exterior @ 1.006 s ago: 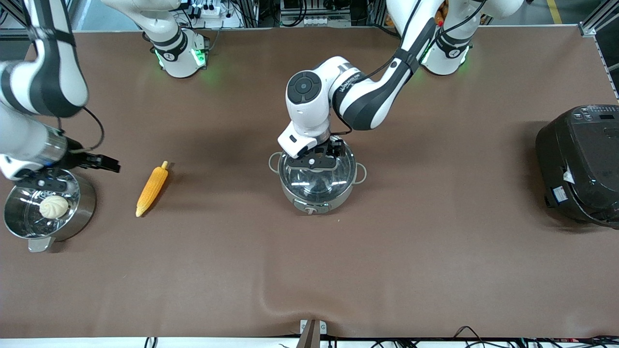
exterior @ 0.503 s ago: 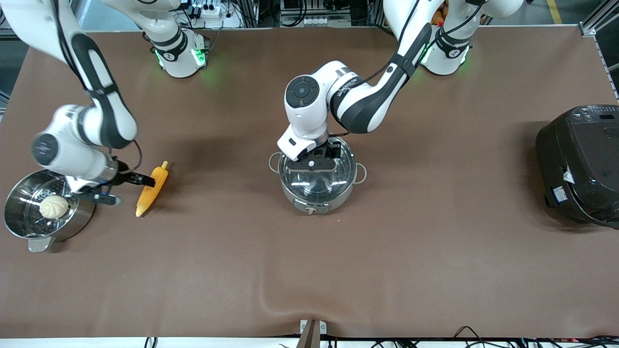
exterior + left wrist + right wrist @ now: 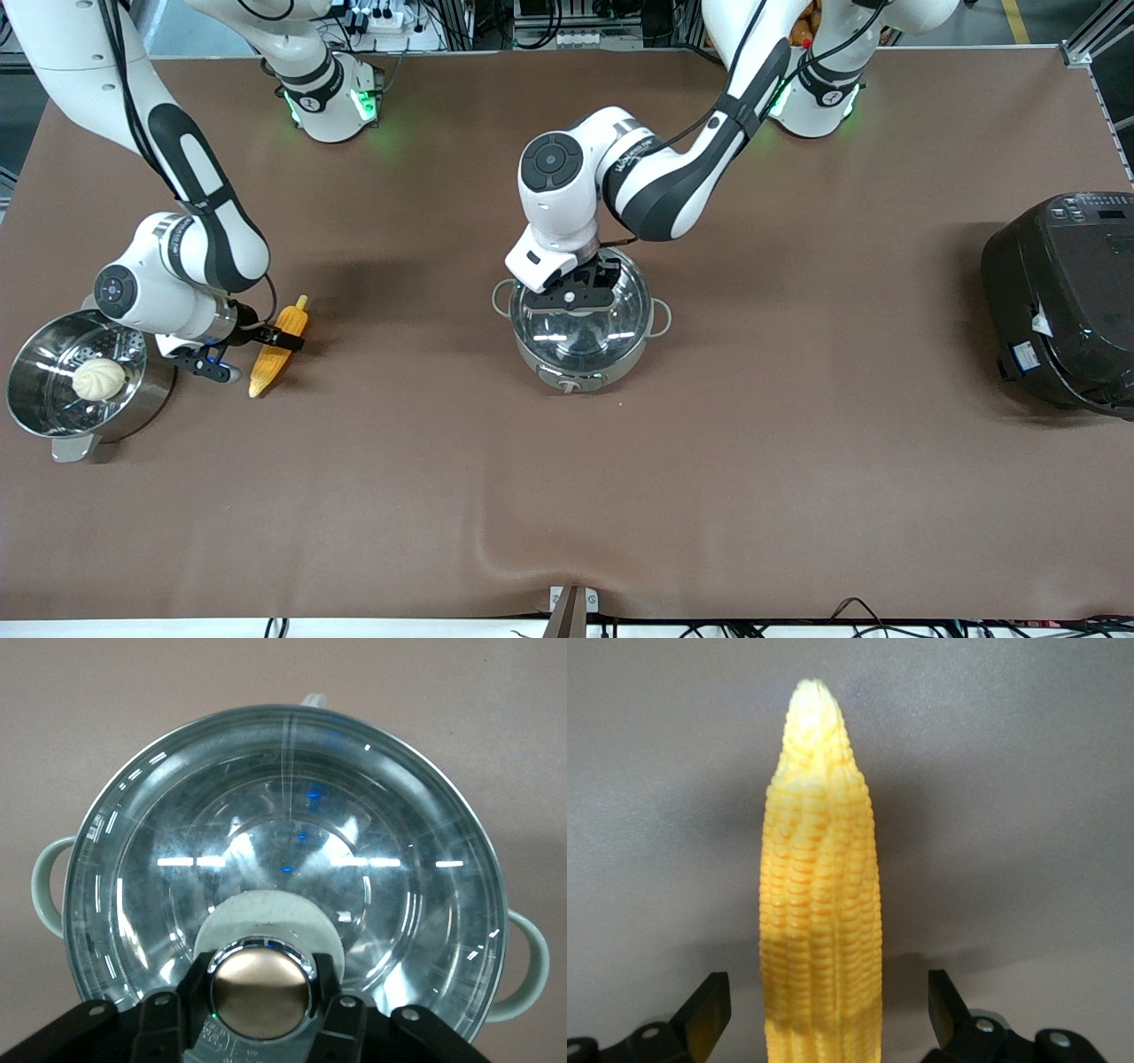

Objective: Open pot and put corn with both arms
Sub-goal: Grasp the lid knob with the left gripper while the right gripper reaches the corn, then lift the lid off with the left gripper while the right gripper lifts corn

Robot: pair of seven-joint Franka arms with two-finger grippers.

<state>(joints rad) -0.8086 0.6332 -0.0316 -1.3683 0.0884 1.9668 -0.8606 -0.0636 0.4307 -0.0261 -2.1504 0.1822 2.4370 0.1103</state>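
The steel pot (image 3: 580, 359) stands mid-table with its glass lid (image 3: 580, 323) on it. My left gripper (image 3: 574, 292) is over the lid, shut on the lid's copper-coloured knob (image 3: 261, 997), with a finger pressed against each side of it. The lid (image 3: 283, 842) lies level with the pot's rim. The yellow corn (image 3: 279, 347) lies on the table toward the right arm's end, beside the steamer pot. My right gripper (image 3: 252, 354) is low over the corn and open. The corn (image 3: 819, 904) lies between the fingers (image 3: 709, 1010) with a gap on each side, its pale tip pointing away.
A steel steamer pot (image 3: 27, 363) with a white bun (image 3: 99, 379) in it stands at the right arm's end. A large black rice cooker (image 3: 1063, 301) stands at the left arm's end. Brown mat covers the table.
My right arm has come down to the corn with open fingers on either side of it. My left gripper has closed on the lid knob.
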